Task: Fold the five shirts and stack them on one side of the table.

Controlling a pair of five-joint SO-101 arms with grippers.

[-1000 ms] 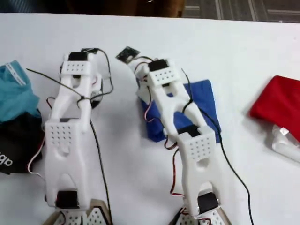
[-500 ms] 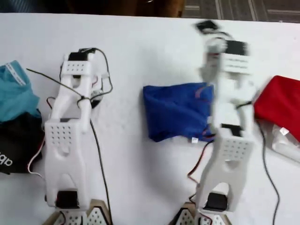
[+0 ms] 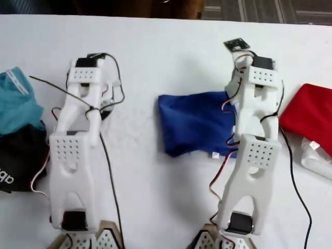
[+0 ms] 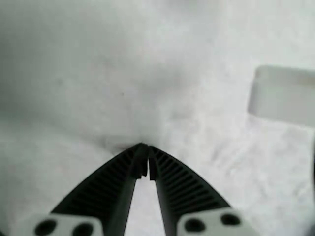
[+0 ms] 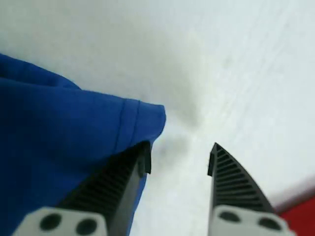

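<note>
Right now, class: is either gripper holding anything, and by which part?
Nothing is held. The left gripper is shut on nothing over the table; the right gripper stands open at a corner of the blue shirt.

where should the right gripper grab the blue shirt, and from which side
Best bet is the hemmed corner of the blue shirt, on its edge facing the red shirt. It lies flat on the table, and the open right gripper hangs just beside it, so come down from above.

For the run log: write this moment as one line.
right gripper open at corner of blue shirt | left gripper shut over table | red shirt untouched
</note>
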